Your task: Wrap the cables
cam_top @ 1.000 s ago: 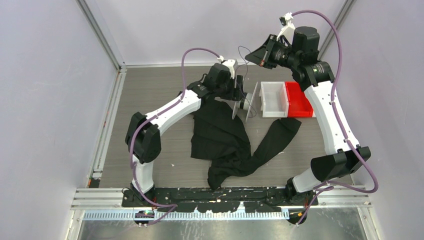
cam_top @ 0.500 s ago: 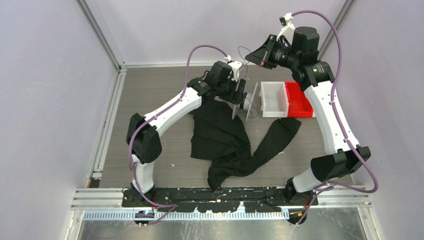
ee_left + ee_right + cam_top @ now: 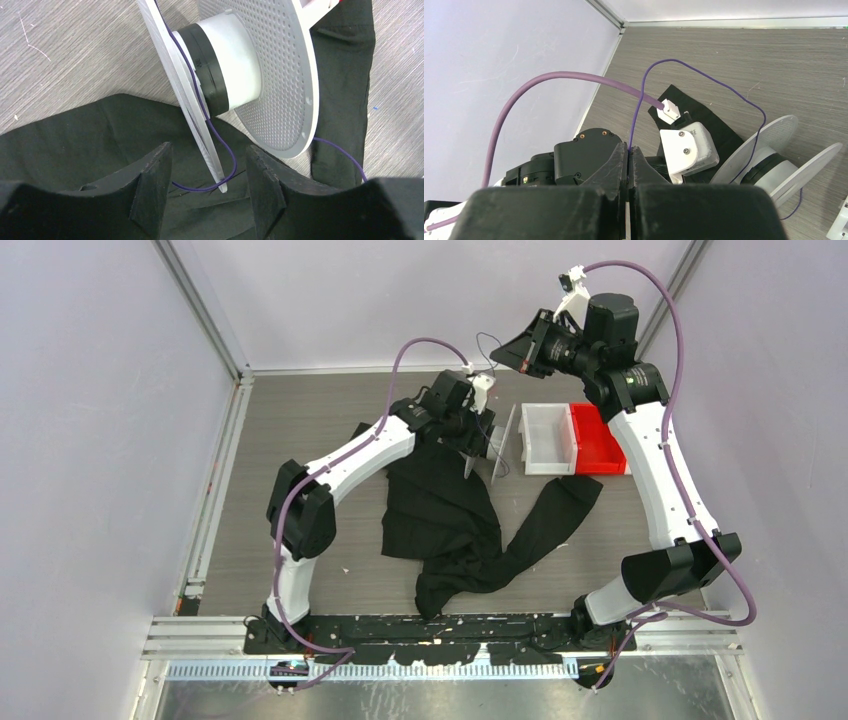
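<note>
Since a second ago your left arm has shifted toward the spool, which is mid-desk near the far edge; the right arm is unchanged. Left fingers are part open, straddling the spool's near disc and gripping nothing. Right fingers are pinched tight on the cable, raised over the desk's far edge. The left wrist view shows the cable hooking round the disc rim above the black cloth.

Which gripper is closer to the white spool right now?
Left. The left gripper sits at the spool, open, straddling the edge of one disc. The right gripper is raised up and away from it, shut on the cable.
</note>
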{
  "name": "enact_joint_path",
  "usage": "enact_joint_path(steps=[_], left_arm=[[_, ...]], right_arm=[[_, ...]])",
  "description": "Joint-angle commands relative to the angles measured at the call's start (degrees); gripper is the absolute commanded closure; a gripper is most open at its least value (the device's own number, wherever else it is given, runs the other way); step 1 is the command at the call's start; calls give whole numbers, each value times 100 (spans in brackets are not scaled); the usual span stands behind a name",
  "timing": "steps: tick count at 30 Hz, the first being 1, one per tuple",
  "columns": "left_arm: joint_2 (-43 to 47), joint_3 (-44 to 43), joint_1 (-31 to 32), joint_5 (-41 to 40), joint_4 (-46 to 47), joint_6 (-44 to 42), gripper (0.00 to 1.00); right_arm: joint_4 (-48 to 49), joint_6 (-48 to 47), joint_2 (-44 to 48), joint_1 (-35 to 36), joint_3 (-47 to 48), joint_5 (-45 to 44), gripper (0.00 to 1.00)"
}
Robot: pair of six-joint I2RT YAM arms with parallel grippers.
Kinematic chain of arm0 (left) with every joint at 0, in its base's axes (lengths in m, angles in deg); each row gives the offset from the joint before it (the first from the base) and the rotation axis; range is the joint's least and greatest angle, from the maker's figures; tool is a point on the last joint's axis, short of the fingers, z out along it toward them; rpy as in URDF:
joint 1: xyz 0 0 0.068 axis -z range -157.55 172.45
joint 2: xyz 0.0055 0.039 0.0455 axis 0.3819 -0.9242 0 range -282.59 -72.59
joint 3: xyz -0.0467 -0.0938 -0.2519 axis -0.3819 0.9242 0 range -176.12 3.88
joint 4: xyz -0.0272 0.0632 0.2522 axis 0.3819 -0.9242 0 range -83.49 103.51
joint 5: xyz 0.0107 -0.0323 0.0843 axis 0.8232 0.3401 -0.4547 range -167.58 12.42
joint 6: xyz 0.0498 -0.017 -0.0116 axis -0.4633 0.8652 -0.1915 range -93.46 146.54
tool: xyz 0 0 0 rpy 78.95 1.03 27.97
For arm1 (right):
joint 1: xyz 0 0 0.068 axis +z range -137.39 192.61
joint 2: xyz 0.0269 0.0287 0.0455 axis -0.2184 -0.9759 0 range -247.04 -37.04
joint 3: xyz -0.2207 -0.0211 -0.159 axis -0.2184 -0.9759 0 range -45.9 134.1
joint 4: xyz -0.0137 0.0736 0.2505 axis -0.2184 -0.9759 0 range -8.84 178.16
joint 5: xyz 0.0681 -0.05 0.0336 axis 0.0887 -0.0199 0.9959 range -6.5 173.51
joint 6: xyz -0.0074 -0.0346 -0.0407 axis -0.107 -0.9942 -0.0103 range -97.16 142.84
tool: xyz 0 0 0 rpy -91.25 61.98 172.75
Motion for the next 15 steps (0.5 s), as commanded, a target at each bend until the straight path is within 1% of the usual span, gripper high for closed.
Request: enact_joint_path(steps=[1, 9, 15], left_arm=[[81, -164, 31, 61, 34, -134, 45], [114, -20, 39, -192, 306, 15, 49], [239, 292, 39, -374, 762, 250, 53]], right_arm=[[103, 36, 161, 32, 52, 12, 99], [101, 38, 185, 28, 27, 12, 100], [95, 28, 237, 31, -26, -1, 99]])
